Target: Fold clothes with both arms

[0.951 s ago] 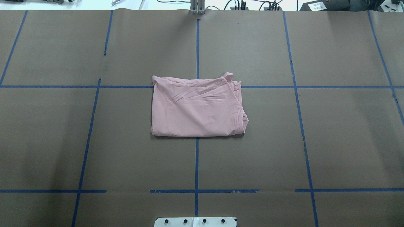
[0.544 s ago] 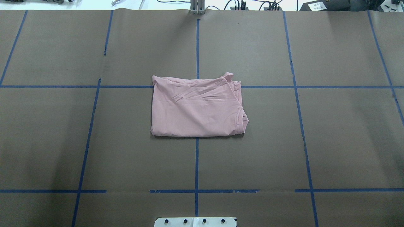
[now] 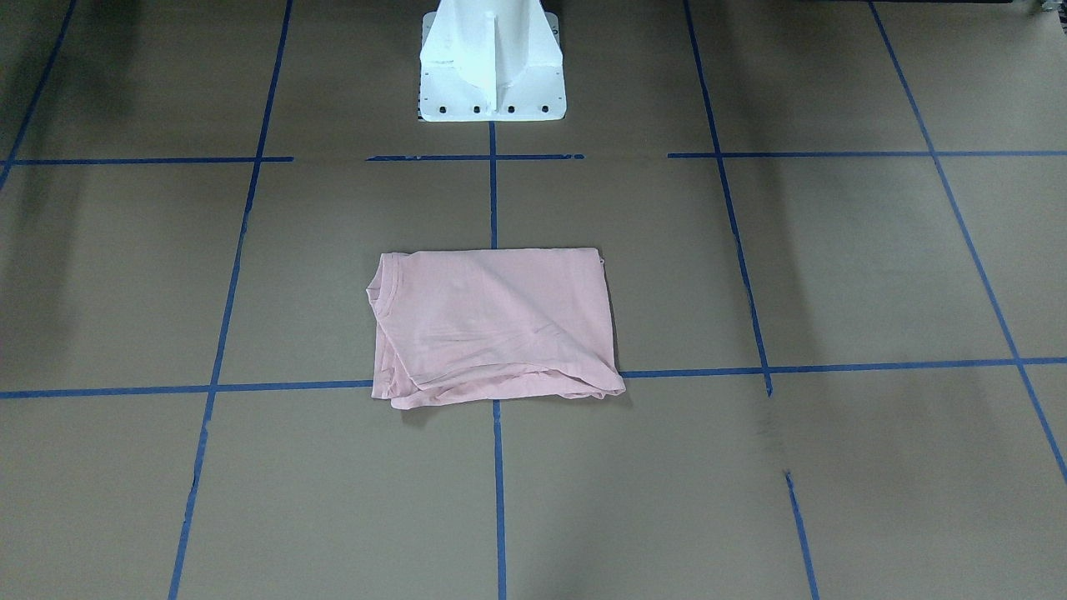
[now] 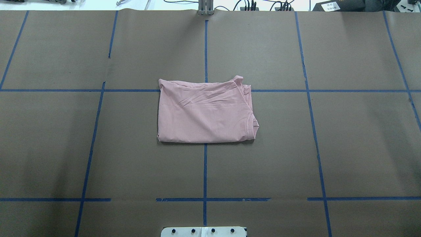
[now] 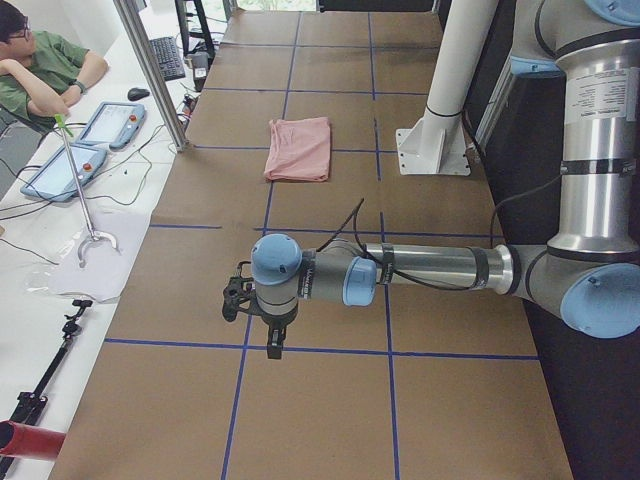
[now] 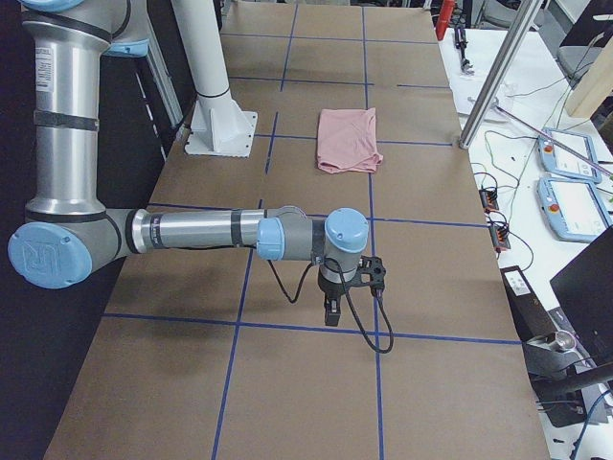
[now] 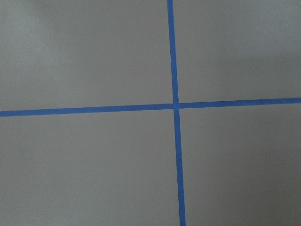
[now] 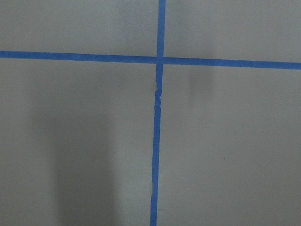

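Blue tape (image 4: 206,49) grids the brown table (image 4: 361,148); a seated person (image 5: 40,75) and two tablets (image 5: 110,122) are beside it.

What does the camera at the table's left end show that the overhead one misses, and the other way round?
Only the exterior left view shows the left arm, stretched out low, and a seated person near two tablets. Only the overhead view shows the ribbed collar clearly. Both show the folded pink T-shirt, the blue tape grid and the white pedestal base.
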